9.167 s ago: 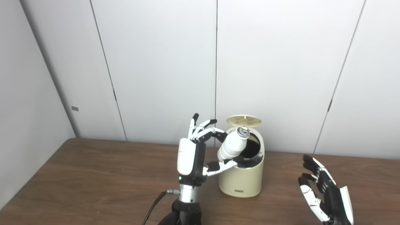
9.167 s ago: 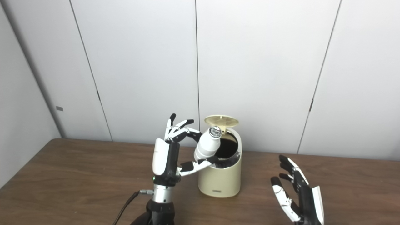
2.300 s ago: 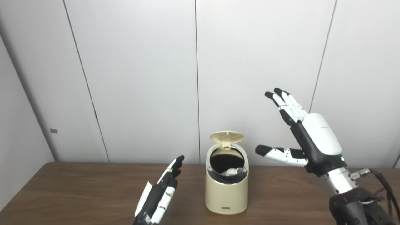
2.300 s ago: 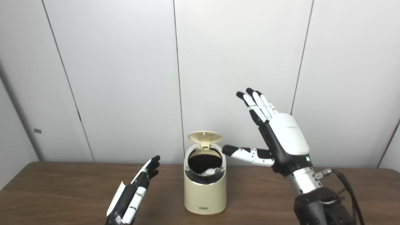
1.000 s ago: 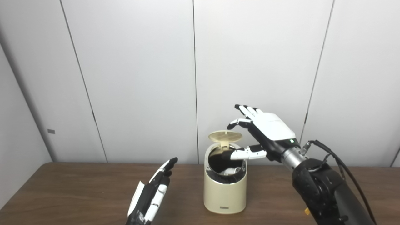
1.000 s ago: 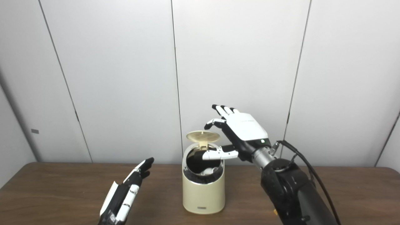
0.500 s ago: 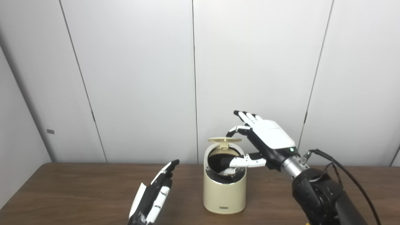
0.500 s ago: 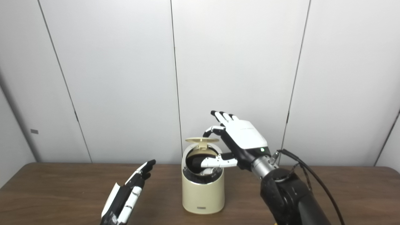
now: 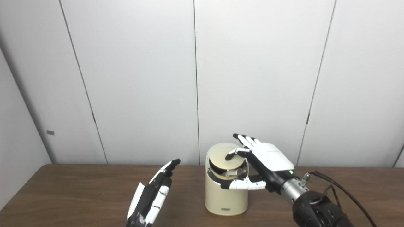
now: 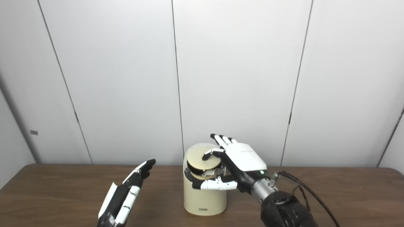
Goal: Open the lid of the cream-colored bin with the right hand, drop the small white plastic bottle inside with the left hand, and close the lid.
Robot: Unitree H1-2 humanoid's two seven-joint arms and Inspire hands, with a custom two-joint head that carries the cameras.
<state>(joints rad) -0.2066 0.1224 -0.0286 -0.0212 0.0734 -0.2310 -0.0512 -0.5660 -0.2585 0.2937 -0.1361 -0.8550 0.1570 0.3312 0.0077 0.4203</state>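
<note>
Right hand (image 9: 266, 160) lies palm-down over the top of the cream-colored bin (image 9: 224, 192), fingers (image 9: 243, 138) spread and holding nothing. One fingertip touches the round lid (image 9: 225, 156), which is tipped down into the bin's mouth and nearly shut; a dark crescent of opening shows beneath its near edge. The thumb (image 9: 241, 185) reaches across the front of the rim, at about 6 o'clock of the opening, and hides part of it. Through that gap a pale sliver with a glint of metal shows, most likely the small white plastic bottle (image 9: 233, 172) lying inside the bin; it is too covered by lid and thumb to make out its pose.

At the bin's 9 o'clock, well apart from it, the left hand (image 9: 151, 197) hovers above the brown wooden table (image 9: 63, 189), fingers straight and close together, empty, tilted up toward the wall. Its wrist is cut off by the bottom edge. The right forearm also runs out of the picture at the lower right, with a black cable (image 9: 347, 201) trailing from the wrist.
</note>
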